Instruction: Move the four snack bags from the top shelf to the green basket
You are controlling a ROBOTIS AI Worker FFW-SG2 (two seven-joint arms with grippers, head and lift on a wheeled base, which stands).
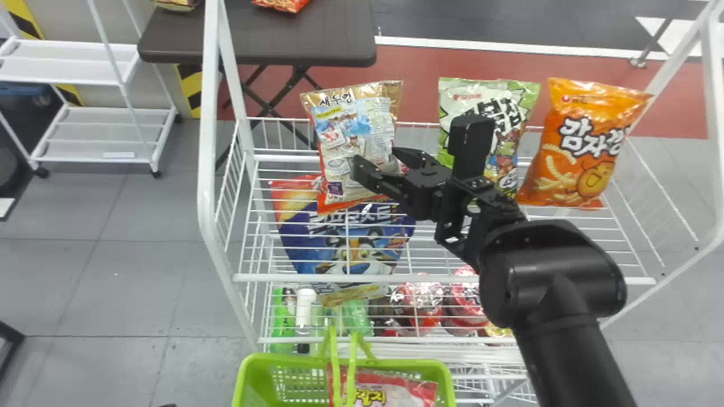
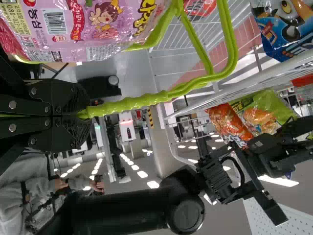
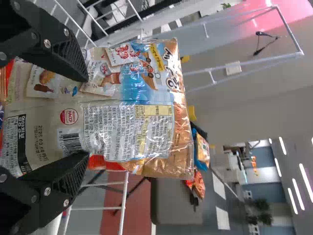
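The beige snack bag [image 1: 356, 133] reads 새우깡 in front; its back carries a round HACCP mark [image 3: 69, 116] and a barcode [image 3: 72, 141]. Right of that bag, the green bag [image 1: 512, 95] has partly hidden Korean lettering — farther right, the orange bag [image 1: 582, 147] reads 감자깡. Below the beige snack bag, the blue bag [image 1: 350, 249] bears wire-crossed Korean letters — lower still, the pink bag [image 1: 384, 390] shows 농심 and "080".

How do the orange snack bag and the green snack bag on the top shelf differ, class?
The orange snack bag tilts clearly; the green snack bag stands straighter. The orange snack bag is uncovered, the green snack bag partly hidden by the right arm. Both are on the top shelf.
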